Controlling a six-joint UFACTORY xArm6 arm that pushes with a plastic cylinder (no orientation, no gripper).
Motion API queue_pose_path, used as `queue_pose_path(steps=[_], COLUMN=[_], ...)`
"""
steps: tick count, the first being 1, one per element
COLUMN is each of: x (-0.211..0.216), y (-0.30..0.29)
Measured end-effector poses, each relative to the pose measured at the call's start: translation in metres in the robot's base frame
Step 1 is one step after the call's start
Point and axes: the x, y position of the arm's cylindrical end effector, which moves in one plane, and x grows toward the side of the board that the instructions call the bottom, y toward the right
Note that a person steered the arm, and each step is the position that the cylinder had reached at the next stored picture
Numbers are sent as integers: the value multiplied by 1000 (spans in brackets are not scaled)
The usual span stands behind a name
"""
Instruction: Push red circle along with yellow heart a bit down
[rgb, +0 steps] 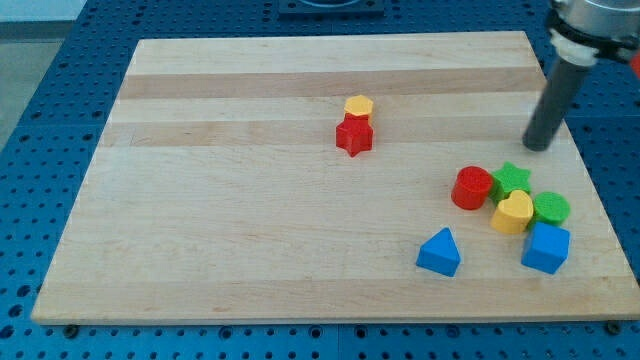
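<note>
The red circle (472, 188) lies at the view's right on the wooden board (250, 200). The yellow heart (513, 212) lies just right of it and a little lower. A green star (512, 179) sits between them at the top, touching both. My tip (538, 146) rests on the board above and to the right of this cluster, apart from the green star by a short gap. The dark rod rises from the tip toward the view's top right.
A green round block (551, 209) touches the yellow heart's right side. A blue cube (546, 248) lies below it. A blue triangle (440, 252) lies lower left of the heart. A yellow hexagon (358, 106) touches a red star (354, 135) near the board's middle.
</note>
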Motion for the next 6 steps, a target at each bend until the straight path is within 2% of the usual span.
queue_pose_path(steps=[3,5,6], x=[95,130,133], y=[16,0,-17])
